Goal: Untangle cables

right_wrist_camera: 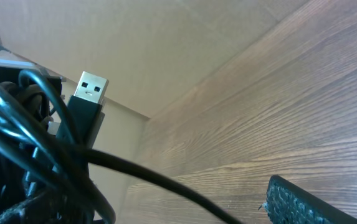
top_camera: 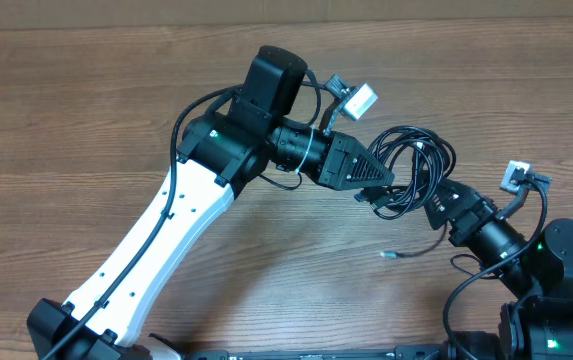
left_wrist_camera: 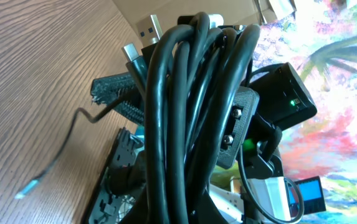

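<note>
Cables (top_camera: 418, 160), a bunch of thin black loops, sit right of centre in the overhead view, between the two hands. Left hand (top_camera: 384, 180), reaching in from the upper left, is pressed together on the bunch. Right hand (top_camera: 434, 208), spread wide, sits just below and right of it, nearer the loose tail (top_camera: 411, 252) hanging above the bench (top_camera: 86, 100).
</note>
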Robot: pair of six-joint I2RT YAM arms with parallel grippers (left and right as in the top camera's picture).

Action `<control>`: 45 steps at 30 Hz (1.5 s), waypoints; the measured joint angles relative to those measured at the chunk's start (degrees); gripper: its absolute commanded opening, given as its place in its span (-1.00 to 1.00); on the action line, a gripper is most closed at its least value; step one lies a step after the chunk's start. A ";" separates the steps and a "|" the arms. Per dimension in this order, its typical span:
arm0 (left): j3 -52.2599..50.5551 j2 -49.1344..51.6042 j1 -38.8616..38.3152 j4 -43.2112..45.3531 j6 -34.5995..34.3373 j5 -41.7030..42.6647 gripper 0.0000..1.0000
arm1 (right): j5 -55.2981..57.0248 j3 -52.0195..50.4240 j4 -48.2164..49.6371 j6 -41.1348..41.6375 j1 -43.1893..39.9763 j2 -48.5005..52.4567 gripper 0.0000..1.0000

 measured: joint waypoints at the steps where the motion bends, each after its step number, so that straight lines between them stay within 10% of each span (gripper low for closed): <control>1: 0.00 0.00 -0.04 0.02 0.00 0.09 -0.92 | -0.11 0.00 0.00 0.00 0.02 0.00 0.86; 45: -0.81 1.55 0.46 5.77 0.20 7.96 -0.92 | 4.15 0.87 -8.63 -1.81 0.13 1.36 0.82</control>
